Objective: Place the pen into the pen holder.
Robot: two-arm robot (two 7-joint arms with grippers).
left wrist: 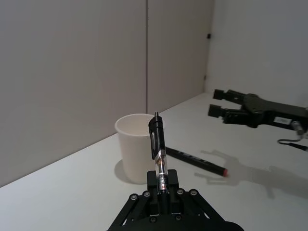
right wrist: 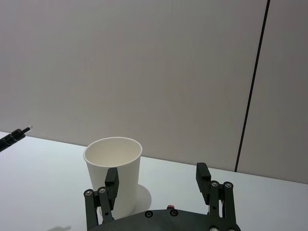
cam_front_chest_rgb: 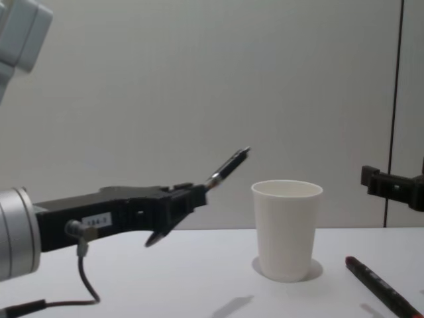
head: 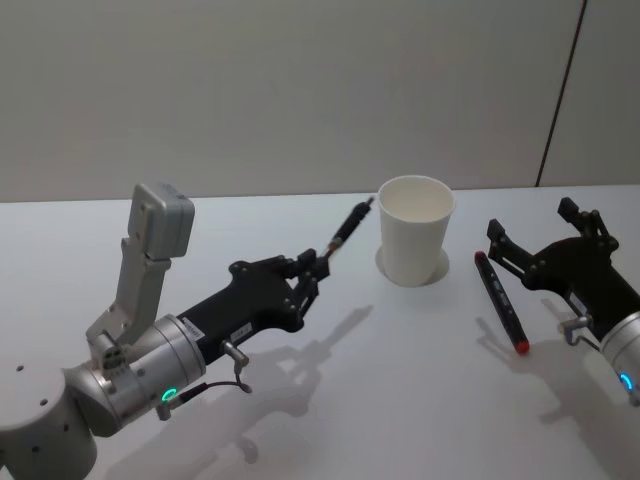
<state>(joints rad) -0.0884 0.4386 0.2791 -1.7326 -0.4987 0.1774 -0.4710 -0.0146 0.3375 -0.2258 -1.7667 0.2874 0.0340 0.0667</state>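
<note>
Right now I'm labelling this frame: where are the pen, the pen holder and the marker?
pen [head: 348,225]: head view, mid-barrel, just beyond the left gripper [head: 318,264].
pen holder [head: 412,250]: head view, outer wall.
marker [head: 500,300]: head view, middle of its body.

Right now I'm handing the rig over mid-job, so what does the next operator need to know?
Left claw: shut on the pen, held in the air and angled up toward the pen holder, just short of its rim.
Right claw: open and empty, to the cup's right.
Pen holder: upright on the table. A red-tipped marker lies between it and the right claw.
Done: pen grasped and lifted.
Left: carry it over the rim, lower it in, release.
</note>
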